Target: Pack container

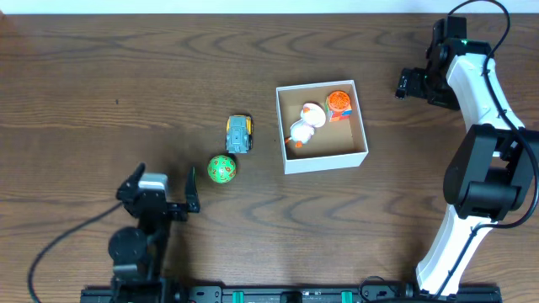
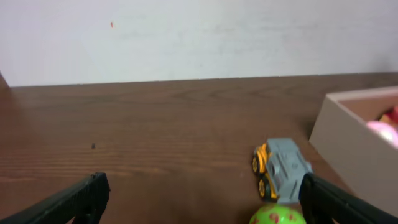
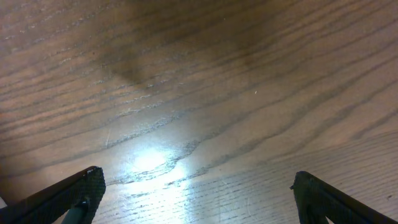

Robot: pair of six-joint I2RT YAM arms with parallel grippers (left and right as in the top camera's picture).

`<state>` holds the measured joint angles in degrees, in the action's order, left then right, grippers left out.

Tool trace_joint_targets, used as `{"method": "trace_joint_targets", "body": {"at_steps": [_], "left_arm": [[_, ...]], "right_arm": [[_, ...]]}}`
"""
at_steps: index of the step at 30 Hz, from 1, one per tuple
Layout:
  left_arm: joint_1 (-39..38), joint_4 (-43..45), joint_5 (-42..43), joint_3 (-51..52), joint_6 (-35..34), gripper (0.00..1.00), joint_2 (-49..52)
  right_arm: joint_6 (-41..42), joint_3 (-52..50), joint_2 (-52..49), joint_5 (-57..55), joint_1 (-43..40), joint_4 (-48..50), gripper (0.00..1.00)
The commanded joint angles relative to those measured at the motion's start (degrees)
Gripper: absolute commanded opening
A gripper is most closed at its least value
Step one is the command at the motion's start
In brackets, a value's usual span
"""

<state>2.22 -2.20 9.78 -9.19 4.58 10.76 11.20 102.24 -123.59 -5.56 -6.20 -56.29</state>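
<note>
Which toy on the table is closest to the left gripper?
The green ball: it sits right by the left gripper, while the car lies farther off, nearer the box.

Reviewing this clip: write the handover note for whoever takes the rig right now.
Left end effector open, empty, near the green ball and toy car.
Right end effector open, empty, over the table beside the container.
Done: a white-and-orange toy and an orange toy are in the container.
Left: toy car and green ball, both on the table outside it.
</note>
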Motion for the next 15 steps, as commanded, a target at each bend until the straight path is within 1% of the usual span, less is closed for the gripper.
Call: {"method": "trace_joint_targets", "body": {"at_steps": [1,4,6,7,9,12,13,14,15], "left_arm": [[0.2,-3.5,-3.4,-10.3,-3.5,0.98,10.2],[0.2,-11.1,-2.6,-21.6,-3.4,0.98,23.4],[0.2,-16.0,1.6,-28.8,-3.4,0.98,32.1],[0.2,-17.1,3.2,-30.9,-3.4,0.98,35.1],[0.2,-17.9,5.7,-34.6,-3.4,0.98,41.9],[0.2,-16.1,10.3,-37.5,-3.4,0.98,49.4],[0.1,-16.3,10.3,-38.4,-3.6,0.98,51.3],[-0.1,-17.2,8.6,-39.7,-5.3,0.98,53.4],[-0.3,-18.1,5.9,-40.8,-8.4,0.98,55.1]], "right_arm": [[1.0,-0.3,1.3,-0.2,0.2,0.0,0.99],[1.0,-0.3,1.3,-0.2,0.2,0.0,0.99],[1.0,-0.3,1.3,-0.2,0.2,0.0,0.99],[1.0,-0.3,1.3,-0.2,0.2,0.0,0.99],[1.0,-0.3,1.3,-0.2,0.2,0.0,0.99],[1.0,-0.3,1.3,-0.2,0.2,0.0,0.99],[1.0,-0.3,1.3,-0.2,0.2,0.0,0.99],[1.0,-0.3,1.3,-0.2,0.2,0.0,0.99],[1.0,-0.3,1.3,-0.2,0.2,0.0,0.99]]}}
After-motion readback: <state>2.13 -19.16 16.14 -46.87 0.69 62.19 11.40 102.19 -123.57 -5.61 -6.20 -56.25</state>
